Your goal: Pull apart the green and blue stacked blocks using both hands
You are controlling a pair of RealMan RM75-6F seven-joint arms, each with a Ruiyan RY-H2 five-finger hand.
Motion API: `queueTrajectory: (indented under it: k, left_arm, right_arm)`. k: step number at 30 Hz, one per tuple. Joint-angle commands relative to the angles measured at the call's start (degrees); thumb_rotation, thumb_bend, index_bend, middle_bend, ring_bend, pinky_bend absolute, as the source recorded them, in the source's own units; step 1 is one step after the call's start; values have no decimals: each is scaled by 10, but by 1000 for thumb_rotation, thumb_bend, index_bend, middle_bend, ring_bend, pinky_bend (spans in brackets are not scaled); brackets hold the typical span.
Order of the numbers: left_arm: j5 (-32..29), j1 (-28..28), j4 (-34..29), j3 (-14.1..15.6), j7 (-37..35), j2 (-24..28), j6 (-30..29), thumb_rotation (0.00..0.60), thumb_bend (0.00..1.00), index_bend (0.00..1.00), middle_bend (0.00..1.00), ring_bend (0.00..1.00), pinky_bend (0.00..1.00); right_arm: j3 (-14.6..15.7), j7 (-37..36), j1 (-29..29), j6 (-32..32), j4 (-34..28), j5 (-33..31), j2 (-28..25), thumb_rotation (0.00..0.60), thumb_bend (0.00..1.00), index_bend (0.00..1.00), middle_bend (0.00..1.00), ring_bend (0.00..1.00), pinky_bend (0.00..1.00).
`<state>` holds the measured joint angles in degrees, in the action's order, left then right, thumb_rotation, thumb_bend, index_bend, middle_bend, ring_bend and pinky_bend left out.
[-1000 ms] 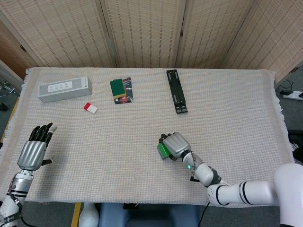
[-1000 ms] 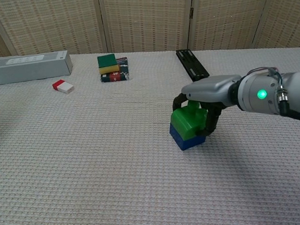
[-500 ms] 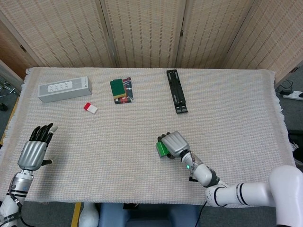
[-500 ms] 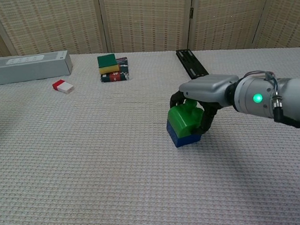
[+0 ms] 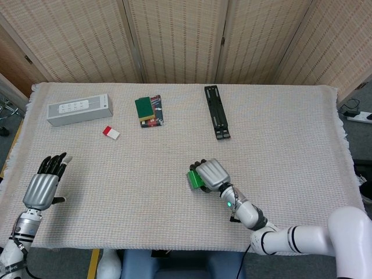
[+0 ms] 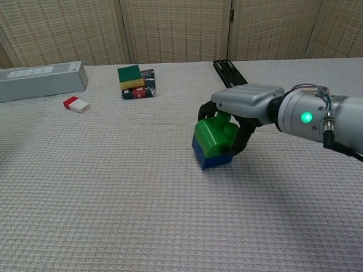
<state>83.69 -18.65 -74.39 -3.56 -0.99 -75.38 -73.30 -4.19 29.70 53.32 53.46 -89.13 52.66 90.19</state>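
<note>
A green block sits stacked on a blue block, tilted and held just above the cloth near the table's middle. My right hand grips the stack from above, its fingers curled around the green block. From the head view only a green edge of the stack shows beside the right hand; the blue block is hidden there. My left hand hovers at the table's near left edge, fingers spread, holding nothing, far from the stack. The chest view does not show it.
A grey power-strip box and a small red-and-white block lie at the back left. A green-and-yellow sponge rests on a dark packet at the back middle. A black bar lies behind the stack.
My right hand has carried the stacked blocks leftward and slightly away from me, lifting and tilting them. The left hand has stayed where it was.
</note>
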Motion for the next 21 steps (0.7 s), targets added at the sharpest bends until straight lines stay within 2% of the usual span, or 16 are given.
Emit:
queueTrajectory:
  k: [1, 7, 12, 17, 21]
  left_arm:
    - [6, -3, -2, 4, -15, 2, 7, 600, 248, 0, 51, 0, 0]
    - [31, -11, 12, 11, -40, -8, 2, 600, 248, 0, 52, 0, 0]
    - [70, -16, 12, 27, -112, -13, -12, 600, 248, 0, 68, 0, 0]
    - [58, -41, -10, 20, -138, -19, 33, 600, 248, 0, 63, 0, 0]
    - [77, -68, -46, 22, -170, -12, 56, 600, 246, 3, 62, 0, 0]
  right_arm:
    - [-8, -14, -6, 5, 2, 16, 2, 600, 349, 833, 629, 710, 761]
    - [-18, -26, -10, 7, -4, 39, -5, 600, 348, 902, 681, 770, 814]
    - [-38, -39, -5, -9, -37, 30, -21, 600, 349, 908, 687, 782, 822]
    - [-58, -45, 6, -21, -57, 11, -29, 600, 348, 912, 694, 797, 824]
    - [-73, -65, 16, -38, -57, 4, -21, 600, 349, 915, 695, 802, 828]
